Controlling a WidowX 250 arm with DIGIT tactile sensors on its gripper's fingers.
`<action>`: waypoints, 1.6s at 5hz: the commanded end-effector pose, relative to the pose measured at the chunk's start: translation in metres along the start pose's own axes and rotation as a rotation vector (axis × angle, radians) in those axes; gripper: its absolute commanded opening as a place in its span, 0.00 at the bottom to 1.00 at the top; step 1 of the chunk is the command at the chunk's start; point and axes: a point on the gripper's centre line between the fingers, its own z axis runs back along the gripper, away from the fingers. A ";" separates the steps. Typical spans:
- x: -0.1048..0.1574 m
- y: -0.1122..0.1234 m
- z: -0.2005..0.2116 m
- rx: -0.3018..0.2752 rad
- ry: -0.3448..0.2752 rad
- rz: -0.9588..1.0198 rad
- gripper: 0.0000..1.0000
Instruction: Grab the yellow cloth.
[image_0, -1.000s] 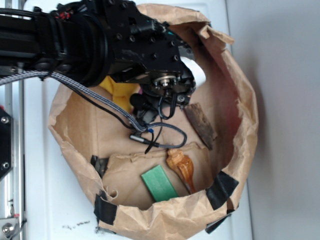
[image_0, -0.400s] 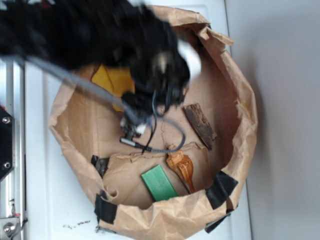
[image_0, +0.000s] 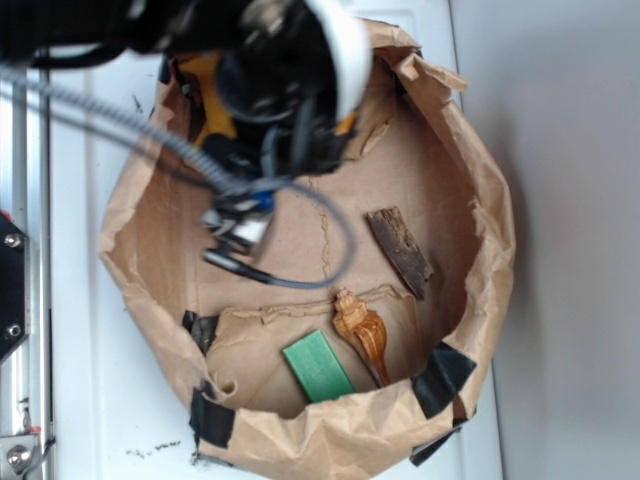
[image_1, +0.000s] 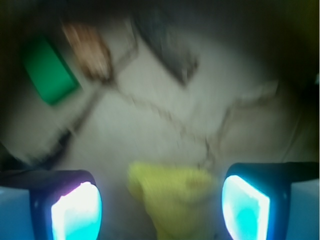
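Outside view: the arm (image_0: 240, 60) reaches in from the upper left over a brown paper bag (image_0: 480, 200) with rolled-down walls, lying on a white surface (image_0: 90, 400); the arm is blurred and hides its own gripper, so the jaws cannot be read here.
Wrist view: the gripper (image_1: 160, 205) shows both fingers (image_1: 77, 212) at the lower corners, spread wide apart with nothing pinched between them (this picture is soft too).
Cloth, outside view: only slivers of the yellow cloth (image_0: 215, 115) show at the top of the bag, beside and under the black arm.
Cloth, wrist view: the yellow cloth (image_1: 172, 200) lies bunched in the gap between the two fingers, nearer the right one, touching neither as far as can be told.
Other things: a green block (image_0: 318, 367) and an orange-brown shell (image_0: 362, 335) lie side by side near the bag's lower wall; a dark flat strip of wood (image_0: 400, 250) lies towards the right wall, well apart from the cloth.
Tape: black tape patches (image_0: 442, 378) sit on the bag's lower rim.
In the way: a grey cable (image_0: 300, 275) loops from the arm across the bag floor; the arm itself covers most of the cloth from outside.
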 end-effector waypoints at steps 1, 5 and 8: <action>0.004 -0.001 -0.047 0.135 0.083 -0.036 1.00; 0.007 0.004 -0.029 0.128 0.013 0.003 0.00; 0.035 -0.016 0.079 -0.033 -0.121 0.119 0.00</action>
